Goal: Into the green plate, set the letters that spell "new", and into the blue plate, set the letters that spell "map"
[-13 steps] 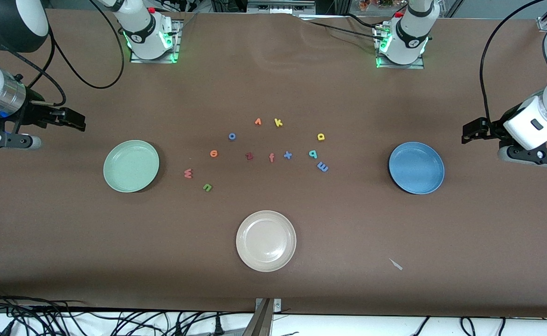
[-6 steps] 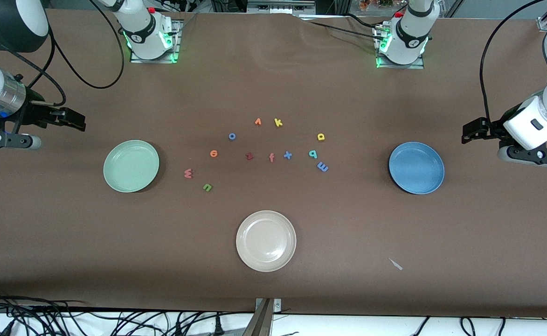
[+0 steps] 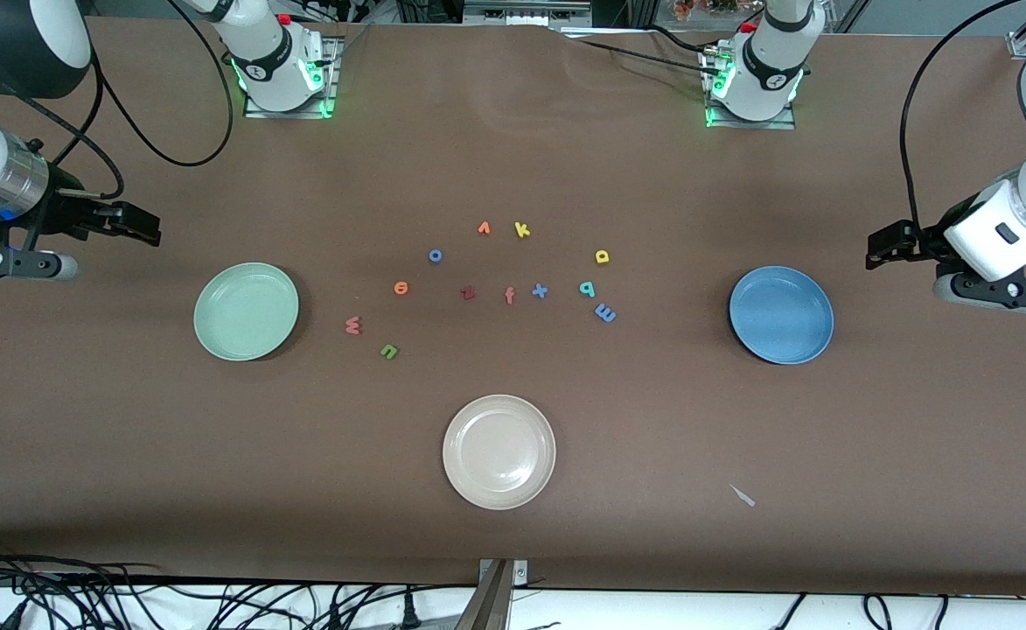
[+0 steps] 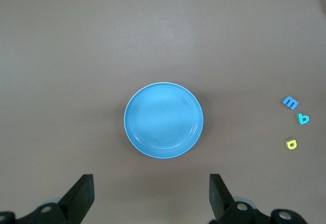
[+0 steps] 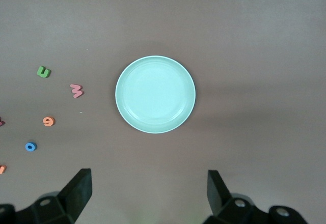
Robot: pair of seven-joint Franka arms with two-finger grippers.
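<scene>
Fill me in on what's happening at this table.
Nothing is being handled yet. The left hand and right hand hang open at the table's ends, holding nothing. The green plate and blue plate are empty. The foam letters lie loose between them, farther from the camera than a cream plate.

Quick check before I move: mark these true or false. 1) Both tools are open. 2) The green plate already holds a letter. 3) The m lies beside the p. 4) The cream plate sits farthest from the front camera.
1) True: the left tool and right tool are open.
2) False: the green plate holds nothing.
3) True: the m lies beside the p.
4) False: the cream plate sits nearest.
</scene>
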